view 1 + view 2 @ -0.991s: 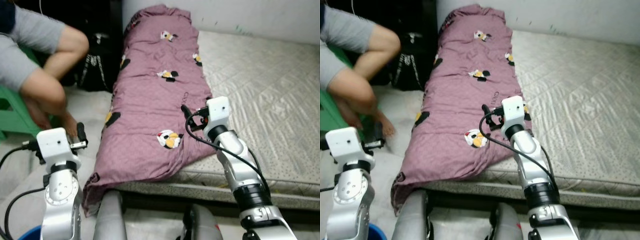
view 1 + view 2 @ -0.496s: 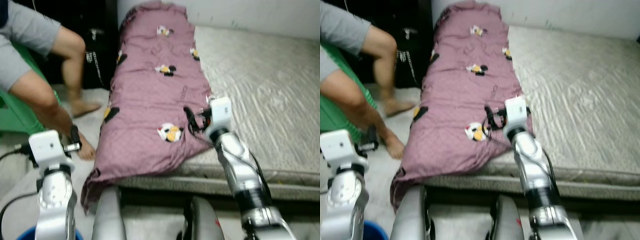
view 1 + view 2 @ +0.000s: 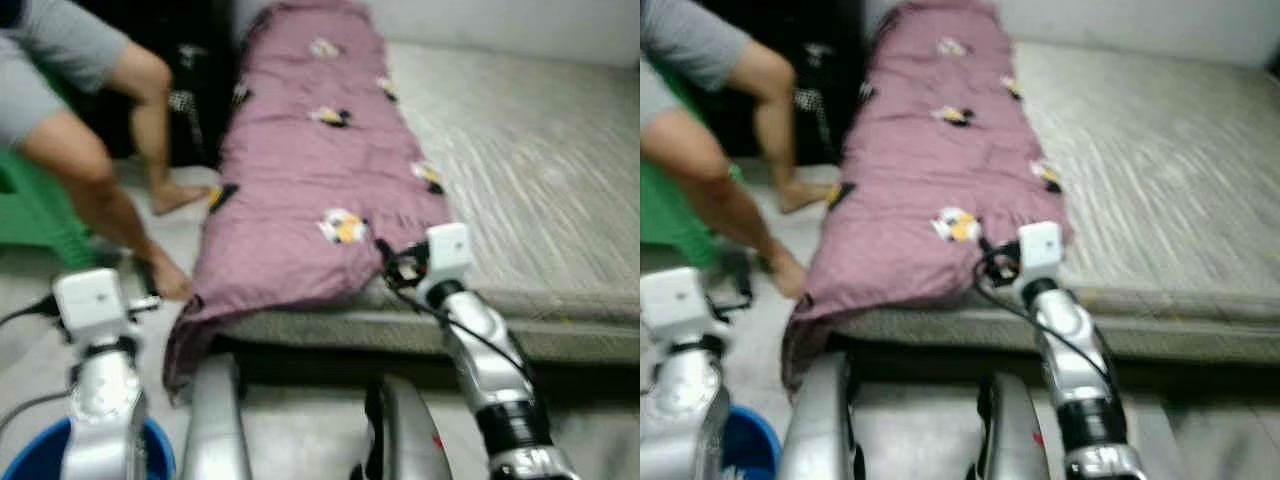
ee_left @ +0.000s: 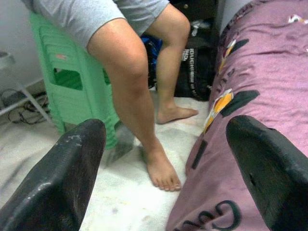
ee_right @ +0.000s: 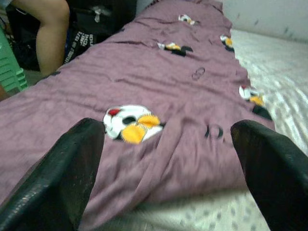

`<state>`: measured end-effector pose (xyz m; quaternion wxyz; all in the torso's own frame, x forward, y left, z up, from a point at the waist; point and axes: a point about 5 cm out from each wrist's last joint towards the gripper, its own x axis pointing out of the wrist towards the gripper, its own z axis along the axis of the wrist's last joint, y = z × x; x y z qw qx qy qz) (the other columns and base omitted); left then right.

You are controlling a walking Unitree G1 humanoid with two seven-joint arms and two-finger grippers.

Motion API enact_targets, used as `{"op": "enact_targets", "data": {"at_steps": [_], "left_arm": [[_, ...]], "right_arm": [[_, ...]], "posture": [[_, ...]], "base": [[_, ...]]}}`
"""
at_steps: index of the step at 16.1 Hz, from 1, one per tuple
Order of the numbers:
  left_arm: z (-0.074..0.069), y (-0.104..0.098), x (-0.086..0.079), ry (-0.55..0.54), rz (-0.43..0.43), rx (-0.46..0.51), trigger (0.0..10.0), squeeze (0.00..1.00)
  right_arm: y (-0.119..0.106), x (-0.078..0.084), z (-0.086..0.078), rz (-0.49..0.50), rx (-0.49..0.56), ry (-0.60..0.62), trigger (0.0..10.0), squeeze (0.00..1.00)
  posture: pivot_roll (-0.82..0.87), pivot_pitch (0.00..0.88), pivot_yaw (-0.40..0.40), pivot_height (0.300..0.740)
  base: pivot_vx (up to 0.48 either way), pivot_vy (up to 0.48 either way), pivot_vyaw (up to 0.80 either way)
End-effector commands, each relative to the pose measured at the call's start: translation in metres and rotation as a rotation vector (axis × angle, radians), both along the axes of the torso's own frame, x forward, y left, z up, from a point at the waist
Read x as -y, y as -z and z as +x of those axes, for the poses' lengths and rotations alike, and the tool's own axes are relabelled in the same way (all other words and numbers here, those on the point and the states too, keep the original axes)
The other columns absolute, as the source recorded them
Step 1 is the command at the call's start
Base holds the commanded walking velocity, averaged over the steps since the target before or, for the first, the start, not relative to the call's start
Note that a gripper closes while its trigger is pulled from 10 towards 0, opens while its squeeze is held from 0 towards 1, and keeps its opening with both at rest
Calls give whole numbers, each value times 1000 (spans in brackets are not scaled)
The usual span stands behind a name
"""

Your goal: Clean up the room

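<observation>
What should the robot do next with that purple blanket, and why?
Probably ease the right gripper forward to the blanket's near edge. Its fingers are open and empty, aimed at the blanket, which lies along the mattress and droops off the corner toward the floor. The left gripper is also open, pointed toward a person's feet.

Blurred quilt (image 3: 320,170), person (image 3: 70,110) cut off

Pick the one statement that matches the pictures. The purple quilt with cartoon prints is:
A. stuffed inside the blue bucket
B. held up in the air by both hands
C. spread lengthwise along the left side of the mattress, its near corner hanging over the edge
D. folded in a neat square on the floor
C: the purple quilt lies stretched along the mattress, and its near corner droops over the front edge toward the floor.
</observation>
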<state>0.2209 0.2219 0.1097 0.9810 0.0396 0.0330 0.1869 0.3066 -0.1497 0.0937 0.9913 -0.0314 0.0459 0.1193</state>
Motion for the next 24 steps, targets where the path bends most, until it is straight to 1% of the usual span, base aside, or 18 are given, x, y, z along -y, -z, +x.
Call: {"op": "enact_targets", "data": {"at_steps": [1,3,7,8,9,12,13,14,16,17,18,20,21,22,24], "left_arm": [[1,-2,7,18,-11,7,10000,0],[0,-1,10,33,-13,-3,10000,0],[-1,0,7,33,-10,-12,10000,0],[-1,0,7,34,-9,-14,10000,0],[0,-2,10,45,-6,-9,10000,0],[0,-1,10,46,-3,-12,10000,0],[-1,-1,10,47,-3,-14,10000,0],[-3,0,10,47,-4,-21,10000,0],[-6,0,11,41,-3,-31,10000,0],[-13,2,7,18,3,-46,10000,0],[-24,3,1,-25,20,-68,10000,0],[-39,5,-12,-83,27,-100,10000,0],[-43,4,-14,-91,32,-106,10000,0],[-50,2,-17,-95,41,-117,10000,0],[-55,-1,-17,-94,44,-121,10000,0]], "right_arm": [[-9,6,3,-7,29,16,10000,0],[-8,3,4,-1,22,22,10000,0],[-8,-1,1,6,14,14,10000,0],[-8,-2,2,37,-4,23,10000,0],[-8,-2,4,44,-16,27,10000,0],[-5,-4,3,45,-35,15,10000,0],[-3,-7,2,53,-50,-3,10000,0],[1,-16,3,58,-80,-43,10000,0],[1,-25,8,57,-93,-77,10000,0],[0,-34,14,59,-92,-102,10000,0],[-2,-43,20,64,-88,-128,10000,0],[-3,-55,29,75,-94,-141,10000,0],[-4,-59,31,73,-92,-147,10000,0],[-5,-66,38,80,-99,-142,10000,0],[-6,-70,41,83,-104,-139,10000,0]], "posture": [[-2,34,-48,543],[2,39,-44,543],[8,36,-43,543],[8,38,-43,543],[10,36,-43,543],[11,34,-39,543],[13,35,-37,543],[23,41,-39,543],[35,49,-42,543],[56,65,-47,543],[75,78,-51,543],[113,106,-54,543],[123,115,-54,543],[149,145,-51,543],[161,165,-46,543]], "base": [[0,0,0],[0,0,0],[0,0,0],[0,0,0],[0,0,0],[0,0,0],[0,0,0],[0,0,0],[0,0,0],[0,0,0],[0,0,0],[0,0,0],[0,0,0],[0,0,0],[0,0,0]]}}
